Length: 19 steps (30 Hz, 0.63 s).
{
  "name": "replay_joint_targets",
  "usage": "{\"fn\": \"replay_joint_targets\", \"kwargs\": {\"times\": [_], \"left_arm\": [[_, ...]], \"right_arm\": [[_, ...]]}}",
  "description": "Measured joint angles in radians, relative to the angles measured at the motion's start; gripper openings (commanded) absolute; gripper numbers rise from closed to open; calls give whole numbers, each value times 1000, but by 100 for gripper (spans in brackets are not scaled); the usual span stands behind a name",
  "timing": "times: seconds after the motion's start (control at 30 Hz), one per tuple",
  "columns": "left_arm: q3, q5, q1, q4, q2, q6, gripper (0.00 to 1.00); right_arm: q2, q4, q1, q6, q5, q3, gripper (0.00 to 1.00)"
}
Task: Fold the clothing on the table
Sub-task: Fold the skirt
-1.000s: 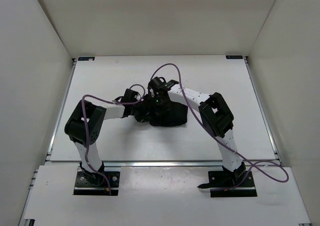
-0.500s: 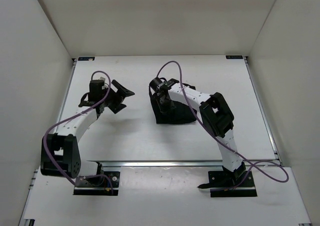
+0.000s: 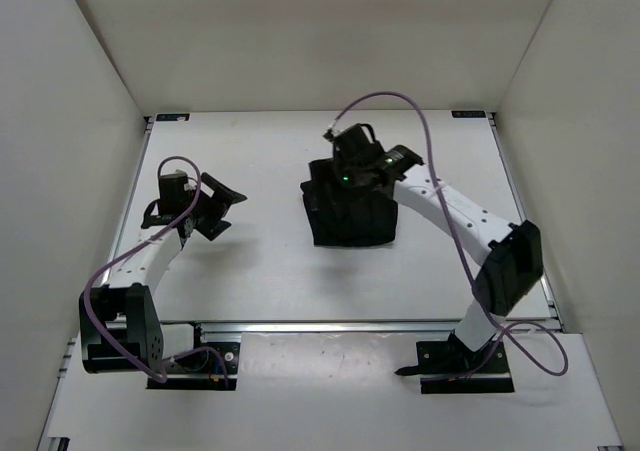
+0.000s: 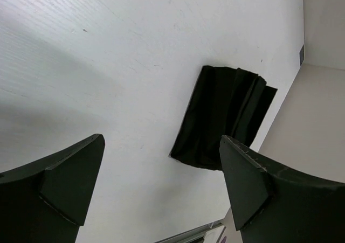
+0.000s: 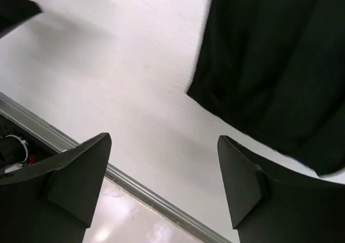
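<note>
The black clothing (image 3: pixel 350 219) lies folded into a compact rectangle at the middle of the white table (image 3: pixel 250 151). My right gripper (image 3: pixel 340 181) hovers over its far edge, open and empty; in the right wrist view its fingers (image 5: pixel 75 178) frame bare table, with the clothing (image 5: pixel 275 65) at the upper right. My left gripper (image 3: pixel 222 209) stands open and empty over bare table well left of the garment. The left wrist view shows the clothing (image 4: pixel 221 119) beyond the wide-apart fingertips (image 4: pixel 259 184), untouched.
An aluminium rail (image 3: pixel 330 324) runs along the table's near edge, seen too as the rail (image 5: pixel 151 197) in the right wrist view. White walls close in the left, right and far sides. Purple cables loop above both arms.
Both grippers opened and let go of the clothing. The left arm pulled back to the left. The right arm swung out and lifted over the garment's far edge.
</note>
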Motion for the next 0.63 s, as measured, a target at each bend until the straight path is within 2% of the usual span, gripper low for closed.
{"fn": "replay_joint_targets", "kwargs": {"times": [0.03, 0.07, 0.1, 0.13, 0.17, 0.3, 0.5, 0.63], "left_arm": [[0, 0, -3, 1, -1, 0, 99], [0, 0, -8, 4, -2, 0, 99], [0, 0, -13, 8, -3, 0, 98], [-5, 2, -16, 15, -6, -4, 99], [-10, 2, -18, 21, -10, -7, 99], [-14, 4, -22, 18, -14, -6, 99], [-14, -3, -43, 1, -14, 9, 99], [-17, -3, -72, 6, -14, 8, 99]], "right_arm": [[-46, 15, -27, 2, -16, -58, 77], [-79, 27, -60, 6, -29, -111, 68], [-95, 37, -92, 5, -39, -150, 41], [-97, 44, -128, 0, -48, -176, 27], [-86, 50, -158, -1, -58, -193, 21], [-12, 60, -231, -8, -81, -222, 34], [-14, 63, -263, -47, -130, -300, 48], [-59, 74, -302, -91, -201, -322, 48]]}}
